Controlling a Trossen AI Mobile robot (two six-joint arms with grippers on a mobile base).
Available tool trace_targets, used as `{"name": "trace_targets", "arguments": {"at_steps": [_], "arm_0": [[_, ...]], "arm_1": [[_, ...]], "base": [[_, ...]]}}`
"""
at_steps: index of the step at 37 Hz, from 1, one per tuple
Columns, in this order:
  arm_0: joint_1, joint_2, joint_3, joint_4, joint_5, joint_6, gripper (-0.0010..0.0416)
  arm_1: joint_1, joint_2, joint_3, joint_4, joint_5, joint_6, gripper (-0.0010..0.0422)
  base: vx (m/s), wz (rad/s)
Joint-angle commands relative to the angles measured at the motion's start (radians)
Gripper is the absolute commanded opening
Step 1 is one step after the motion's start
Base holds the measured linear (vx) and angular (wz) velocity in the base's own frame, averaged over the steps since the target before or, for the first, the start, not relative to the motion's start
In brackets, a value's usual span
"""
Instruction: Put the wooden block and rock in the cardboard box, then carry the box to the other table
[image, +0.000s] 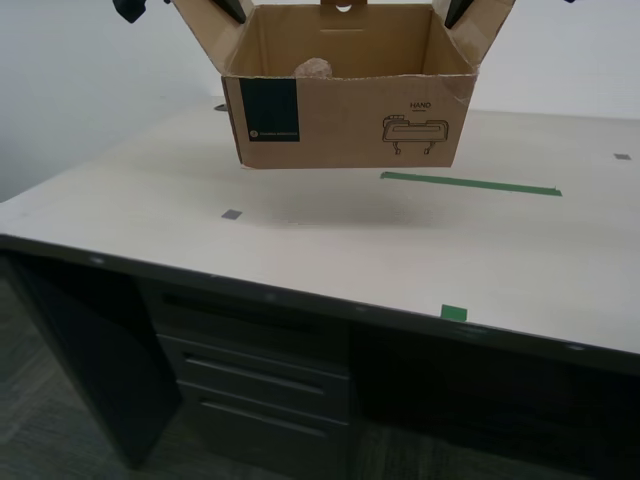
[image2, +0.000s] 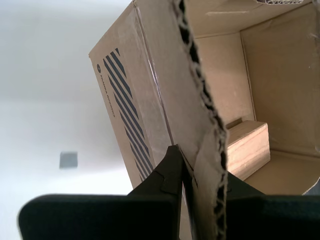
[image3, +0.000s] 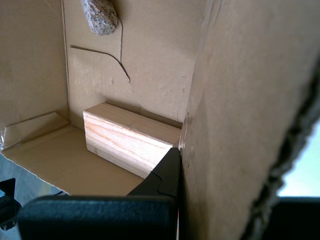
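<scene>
The cardboard box (image: 350, 120) hangs open-topped in the air above the other table (image: 300, 250), a pale top with a green tape line (image: 470, 184). An arm's dark fingers (image: 232, 10) pinch one side flap and another arm's fingers (image: 455, 12) pinch the opposite flap. My first gripper (image3: 200, 165) is shut on a flap of the box (image3: 235, 100). My second gripper (image2: 200, 170) is shut on a flap edge of the box (image2: 150, 115). Inside lie the wooden block (image3: 127, 142) (image2: 247, 147) and the rock (image3: 100, 17) (image: 312, 68).
Grey tape squares (image: 231, 214) (image: 622, 156) and a small green mark (image: 453, 312) lie on the tabletop. Dark drawers (image: 250, 370) sit under the table's front edge. A white wall stands behind the table.
</scene>
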Motion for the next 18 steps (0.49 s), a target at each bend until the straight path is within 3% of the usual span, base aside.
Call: {"name": "trace_targets", "arguments": {"at_steps": [1,18], "arm_0": [[0.001,-0.001,0.002,0.009,-0.013,-0.004,-0.0001],[0.001,-0.001,0.001,0.018,-0.013,-0.014,-0.0001]], "arm_1": [[-0.002,-0.002,0.001,0.001,0.021,-0.003,-0.0001],[-0.003,-0.002,0.001,-0.041,0.021,-0.033,-0.0001]], "base": [[-0.088,0.016],[-0.075,-0.019]]}}
